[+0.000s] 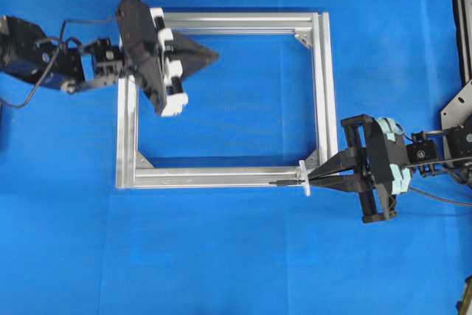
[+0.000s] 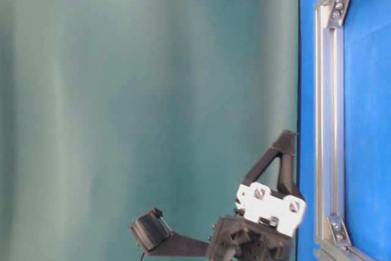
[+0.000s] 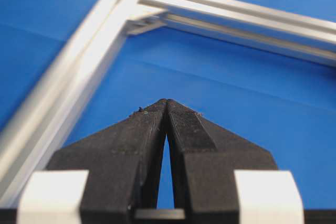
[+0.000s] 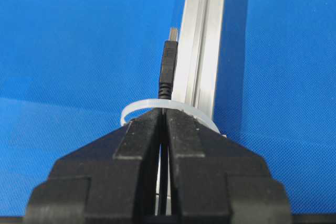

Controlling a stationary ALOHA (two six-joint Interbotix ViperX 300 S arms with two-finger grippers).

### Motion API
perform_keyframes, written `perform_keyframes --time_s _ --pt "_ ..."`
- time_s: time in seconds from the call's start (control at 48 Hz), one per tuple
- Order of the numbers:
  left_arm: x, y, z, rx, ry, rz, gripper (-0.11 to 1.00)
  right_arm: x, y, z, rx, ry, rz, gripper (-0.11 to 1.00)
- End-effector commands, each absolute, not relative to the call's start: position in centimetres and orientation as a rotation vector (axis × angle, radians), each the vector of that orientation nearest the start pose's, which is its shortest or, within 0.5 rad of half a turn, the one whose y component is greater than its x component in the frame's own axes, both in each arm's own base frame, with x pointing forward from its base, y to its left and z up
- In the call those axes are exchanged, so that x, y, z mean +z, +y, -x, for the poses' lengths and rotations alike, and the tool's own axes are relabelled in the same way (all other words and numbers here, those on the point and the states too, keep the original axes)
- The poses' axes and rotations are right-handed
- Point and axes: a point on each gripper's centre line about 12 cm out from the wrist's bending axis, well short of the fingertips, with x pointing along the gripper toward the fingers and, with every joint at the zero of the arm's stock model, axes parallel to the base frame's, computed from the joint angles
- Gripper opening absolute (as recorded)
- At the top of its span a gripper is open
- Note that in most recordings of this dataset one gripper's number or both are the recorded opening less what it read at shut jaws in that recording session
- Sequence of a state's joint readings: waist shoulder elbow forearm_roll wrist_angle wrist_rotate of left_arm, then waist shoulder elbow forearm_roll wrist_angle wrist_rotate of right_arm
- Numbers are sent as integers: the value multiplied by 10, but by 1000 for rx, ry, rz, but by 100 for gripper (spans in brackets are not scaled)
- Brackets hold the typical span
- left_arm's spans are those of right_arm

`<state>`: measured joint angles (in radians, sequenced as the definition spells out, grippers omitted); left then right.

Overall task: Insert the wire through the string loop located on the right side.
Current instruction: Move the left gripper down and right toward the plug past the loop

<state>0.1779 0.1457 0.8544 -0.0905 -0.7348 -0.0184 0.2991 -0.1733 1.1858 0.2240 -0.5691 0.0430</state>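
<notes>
My right gripper is shut on the wire at the frame's lower right corner. The wire's dark plug sticks out past the fingertips, through the small white string loop, and lies along the frame's near rail. The loop arches right over the fingertips. My left gripper hovers shut and empty inside the frame's upper left corner, its dark fingers above the table.
A rectangular aluminium frame lies flat on the blue table, with silver brackets in its corners. Open blue cloth lies inside the frame and in front of it. A metal fixture stands at the right edge.
</notes>
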Motion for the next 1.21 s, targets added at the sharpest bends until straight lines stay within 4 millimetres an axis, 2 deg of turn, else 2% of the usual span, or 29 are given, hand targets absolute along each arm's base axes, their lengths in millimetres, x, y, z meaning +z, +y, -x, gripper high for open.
perform_keyframes --time_s 0.0,0.417,0.583,0.75,0.937,1.021,1.187 --pt "144 56 -374 198 222 99 0 134 67 -269 124 431 -138 -3" --pt "135 -59 -364 -99 271 123 0 134 67 -269 123 431 -138 -3" --pt "137 -93 -359 -191 269 112 0 134 67 -269 125 430 -138 -3" --pt "139 -100 -361 -211 261 109 0 134 67 -269 123 430 -138 -3" --pt "144 -94 -373 -189 245 106 0 134 67 -269 125 430 -138 -3" --pt "147 -88 -383 -166 249 111 0 135 67 -269 123 428 -139 -3" --pt "155 -79 -417 -132 276 115 0 135 67 -269 123 428 -139 -3"
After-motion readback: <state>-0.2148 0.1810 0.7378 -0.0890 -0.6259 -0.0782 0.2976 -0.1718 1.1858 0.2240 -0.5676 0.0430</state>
